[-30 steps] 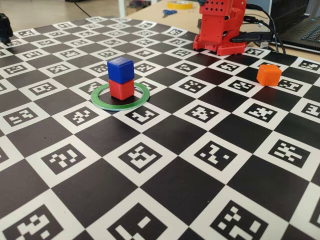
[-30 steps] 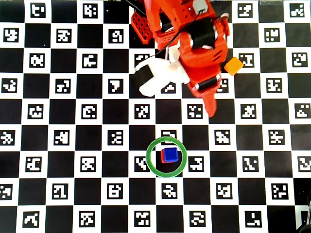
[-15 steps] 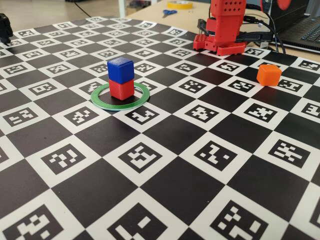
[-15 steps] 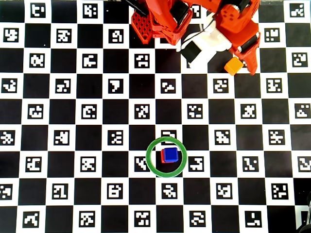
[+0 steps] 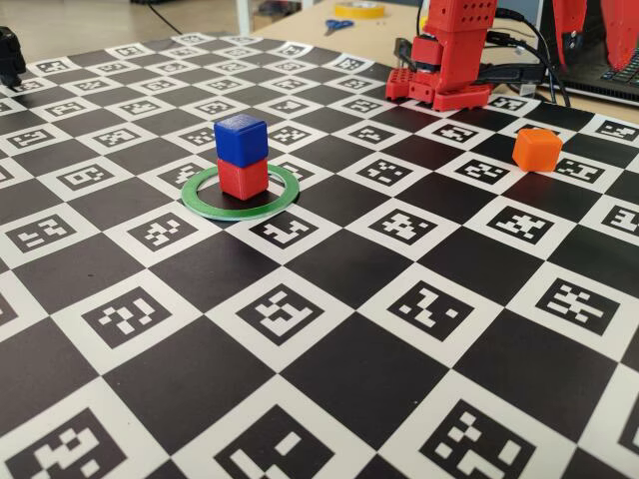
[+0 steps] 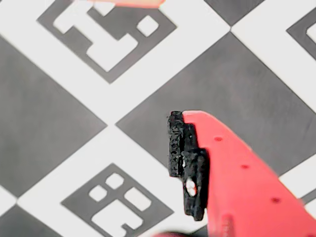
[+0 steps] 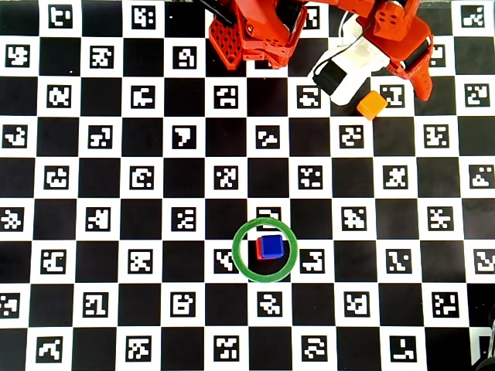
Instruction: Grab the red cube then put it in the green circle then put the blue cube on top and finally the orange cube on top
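Observation:
The red cube (image 5: pixel 243 180) stands inside the green circle (image 5: pixel 205 206) with the blue cube (image 5: pixel 241 138) stacked on it; from overhead the blue cube (image 7: pixel 271 246) hides most of the red cube (image 7: pixel 258 250) within the green circle (image 7: pixel 238 255). The orange cube (image 5: pixel 537 149) sits alone at the back right, and the overhead view has this orange cube (image 7: pixel 372 104) just left of my gripper (image 7: pixel 408 86). My gripper (image 5: pixel 596 58) hangs open above and behind it, holding nothing. In the wrist view a black finger pad (image 6: pixel 177 143) shows over the checkered mat, with an orange edge (image 6: pixel 128 2) at the top.
The red arm base (image 5: pixel 449 70) stands at the back of the mat (image 5: pixel 329 389). Behind it lie cables (image 5: pixel 524 65), a laptop (image 5: pixel 614 65), scissors (image 5: pixel 337 25) and a yellow tape roll (image 5: pixel 359 8). A black object (image 5: pixel 8 55) sits at the far left edge.
The arm swung away from the middle of the board to the back right, ending beside the orange cube. The red and blue stack has not moved.

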